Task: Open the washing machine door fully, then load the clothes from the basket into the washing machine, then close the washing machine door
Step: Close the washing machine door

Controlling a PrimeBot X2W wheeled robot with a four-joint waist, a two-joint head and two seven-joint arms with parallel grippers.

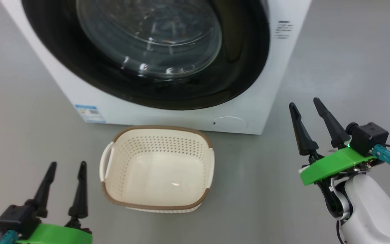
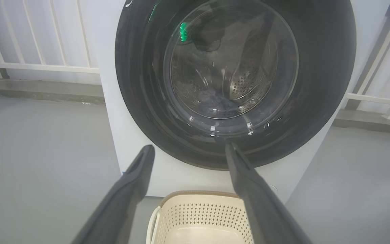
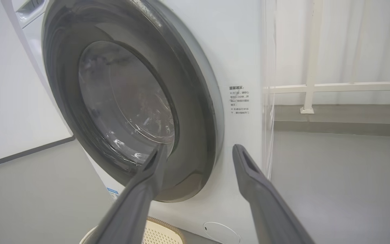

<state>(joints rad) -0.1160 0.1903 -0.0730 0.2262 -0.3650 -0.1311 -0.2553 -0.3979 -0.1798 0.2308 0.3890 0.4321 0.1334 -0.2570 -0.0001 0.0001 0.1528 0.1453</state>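
Door, round, glossy black-rimmed glass, looks shut; left gripper and right gripper, spread empty, could press rim firmly.

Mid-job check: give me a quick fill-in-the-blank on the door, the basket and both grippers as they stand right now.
1. The washing machine door is ____.
2. The basket in front of the washing machine is ____ of clothes.
3. The left gripper and the right gripper both have their jaws ____, holding nothing.

Missing words: closed; empty; open.
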